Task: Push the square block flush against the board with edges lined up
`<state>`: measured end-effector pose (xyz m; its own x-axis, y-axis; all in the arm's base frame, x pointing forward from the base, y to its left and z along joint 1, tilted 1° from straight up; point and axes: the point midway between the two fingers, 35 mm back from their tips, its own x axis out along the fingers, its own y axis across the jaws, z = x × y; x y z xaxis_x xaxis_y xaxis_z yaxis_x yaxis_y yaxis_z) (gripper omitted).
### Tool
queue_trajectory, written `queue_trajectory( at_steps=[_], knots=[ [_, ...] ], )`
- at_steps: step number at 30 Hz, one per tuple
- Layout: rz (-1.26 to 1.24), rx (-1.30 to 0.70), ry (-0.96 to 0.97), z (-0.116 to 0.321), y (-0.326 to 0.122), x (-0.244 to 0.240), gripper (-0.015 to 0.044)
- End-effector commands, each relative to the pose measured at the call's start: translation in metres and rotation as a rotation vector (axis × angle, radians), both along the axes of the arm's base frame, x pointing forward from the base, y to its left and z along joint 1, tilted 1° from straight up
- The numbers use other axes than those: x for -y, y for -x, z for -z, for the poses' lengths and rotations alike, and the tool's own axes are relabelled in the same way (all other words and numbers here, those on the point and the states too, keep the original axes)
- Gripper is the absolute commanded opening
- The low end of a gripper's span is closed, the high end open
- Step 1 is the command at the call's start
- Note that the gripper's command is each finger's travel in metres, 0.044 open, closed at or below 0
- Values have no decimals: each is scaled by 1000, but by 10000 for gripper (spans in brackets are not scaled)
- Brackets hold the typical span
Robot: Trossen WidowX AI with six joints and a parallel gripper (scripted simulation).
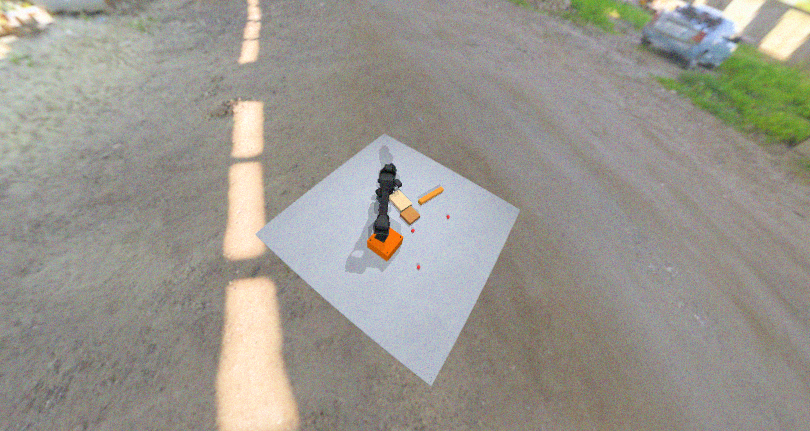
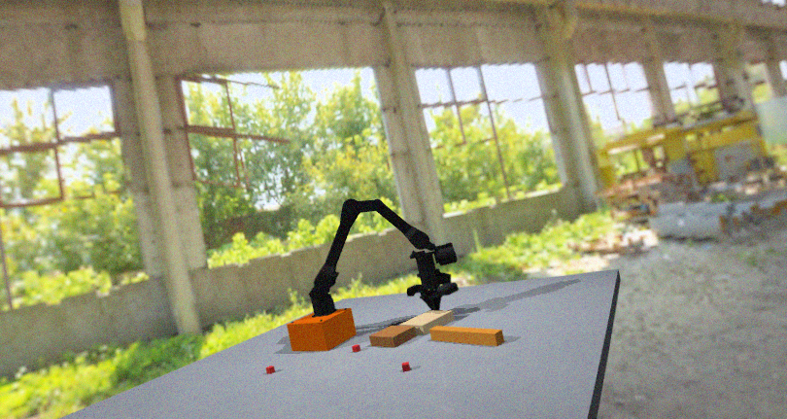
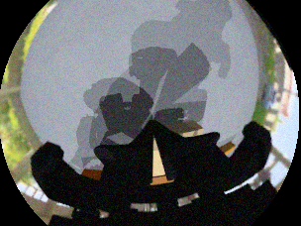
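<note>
The brown square block [image 1: 409, 216] [image 2: 388, 336] lies flat at the base-side end of the pale cream board [image 1: 400, 201] [image 2: 427, 321]. They look touching or nearly so; I cannot tell whether the whole side meets or an edge is even. In the wrist view, a strip of the board [image 3: 157, 161] and the block [image 3: 160, 180] show past the fingers. My gripper [image 2: 434, 307] [image 3: 152, 123] is shut and empty, pointing down. Its tips are low at the board's far end, away from the block. Contact with the board is unclear. The arm hides the tips in the top view.
An orange bar [image 1: 430, 195] [image 2: 466, 336] lies beside the board. Three small red cubes lie on the grey table [image 1: 442, 326] [image 2: 529, 383]: one cube [image 1: 412, 230] [image 2: 356, 348] near the block, another [image 1: 447, 216] [image 2: 405, 366], and one [image 1: 418, 267] [image 2: 269, 369] farther off. The orange base [image 1: 385, 245] [image 2: 322, 332] carries the arm.
</note>
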<state>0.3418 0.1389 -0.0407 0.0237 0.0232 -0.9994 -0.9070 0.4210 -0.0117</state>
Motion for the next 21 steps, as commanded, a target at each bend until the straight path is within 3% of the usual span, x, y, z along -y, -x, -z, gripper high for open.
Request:
queue_trajectory(
  at_steps=[1, 21],
  knots=[
    [3, -11, 11, 3, 5, 9, 0],
    [3, -10, 10, 3, -3, -2, 0]
  ],
)
